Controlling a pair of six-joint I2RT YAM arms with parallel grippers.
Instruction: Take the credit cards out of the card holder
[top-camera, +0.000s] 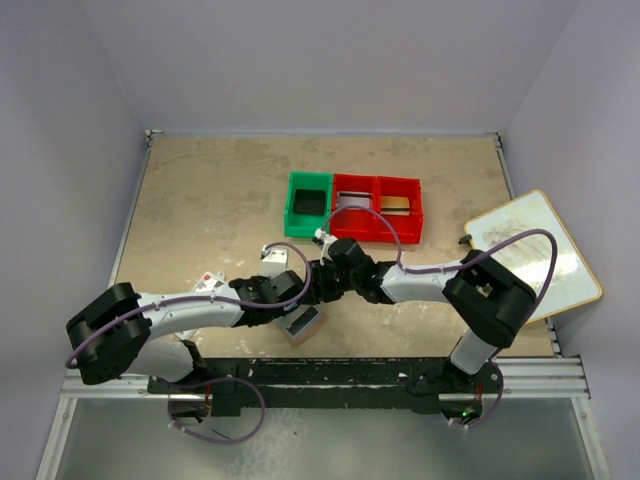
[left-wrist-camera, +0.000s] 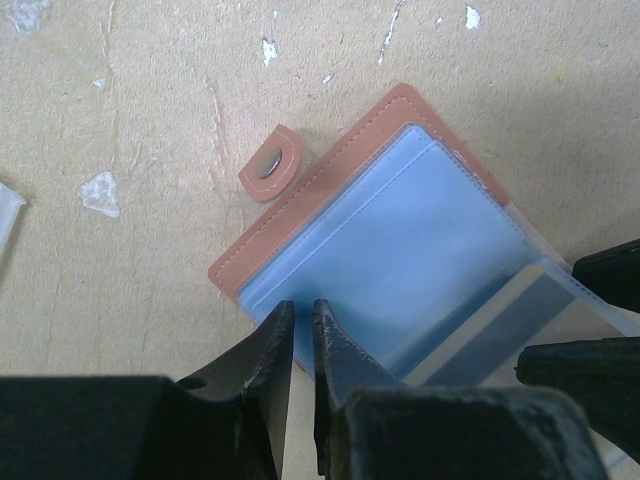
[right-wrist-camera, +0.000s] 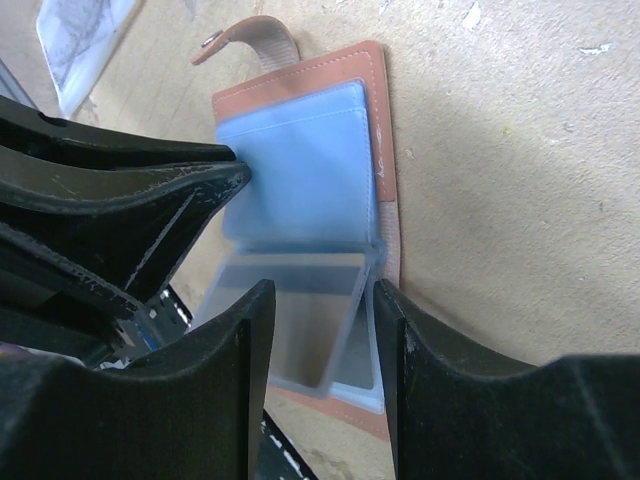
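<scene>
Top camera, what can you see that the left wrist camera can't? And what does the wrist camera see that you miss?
Only the top external view shows the green bin, the two red bins beside it and the white board at the right. Unlike the top view, the left wrist view shows the round snap tab, the blue lining and a clear sleeve, all up close. Both show the card holder lying on the tan table, with the left claw at its edge.
</scene>
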